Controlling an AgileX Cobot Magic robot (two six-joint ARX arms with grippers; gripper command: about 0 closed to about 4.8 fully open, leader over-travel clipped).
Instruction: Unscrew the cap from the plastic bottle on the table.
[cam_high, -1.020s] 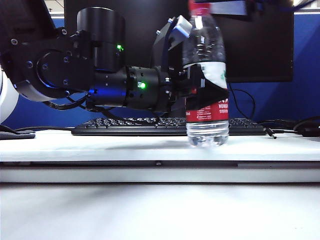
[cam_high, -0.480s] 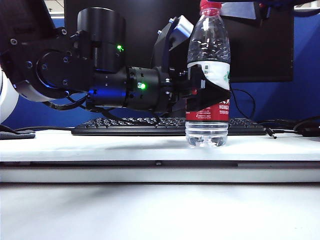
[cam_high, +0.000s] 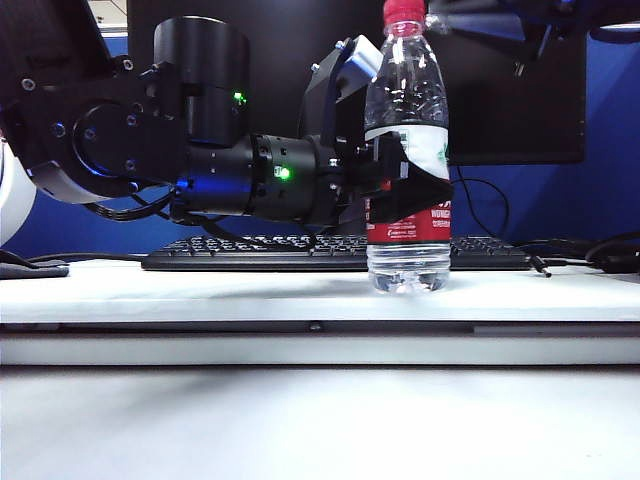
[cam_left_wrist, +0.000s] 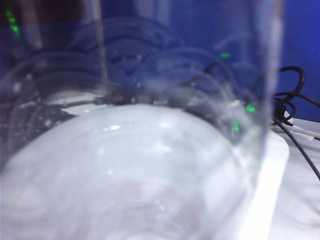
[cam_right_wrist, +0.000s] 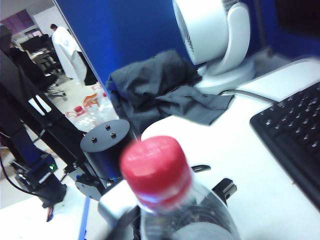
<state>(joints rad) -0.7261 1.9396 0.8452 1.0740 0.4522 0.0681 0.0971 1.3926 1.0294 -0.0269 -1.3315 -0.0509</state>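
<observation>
Clear plastic, exterior view: the plastic bottle (cam_high: 408, 160) stands upright on the raised step of the table (cam_high: 200, 290), just in front of a black keyboard (cam_high: 260, 252).
Red cap, exterior view: the cap (cam_high: 404, 13) sits on the bottle's neck at the very top of the frame.
Left gripper, exterior view: the left gripper (cam_high: 405, 180) comes in level from the left side and is clamped around the bottle's labelled middle; a black finger (cam_high: 415, 185) lies across the front of the label.
Right gripper, exterior view: only dark, blurred parts of that arm show at the upper edge, to the right of the cap; the right gripper itself cannot be made out, so whether it is released or clenched I cannot tell.
Left wrist view: the bottle's clear wall (cam_left_wrist: 150, 150) fills almost the whole frame, blurred; black cables (cam_left_wrist: 295, 100) lie on the white surface beyond.
Right wrist view: the cap (cam_right_wrist: 155, 167) is seen from above, blurred, on the bottle (cam_right_wrist: 185, 220); black gripper fingers show beside it. The keyboard (cam_right_wrist: 295, 135), a white fan (cam_right_wrist: 220, 40) and a dark cloth (cam_right_wrist: 160, 85) lie on the table (cam_right_wrist: 235, 150) beyond.
</observation>
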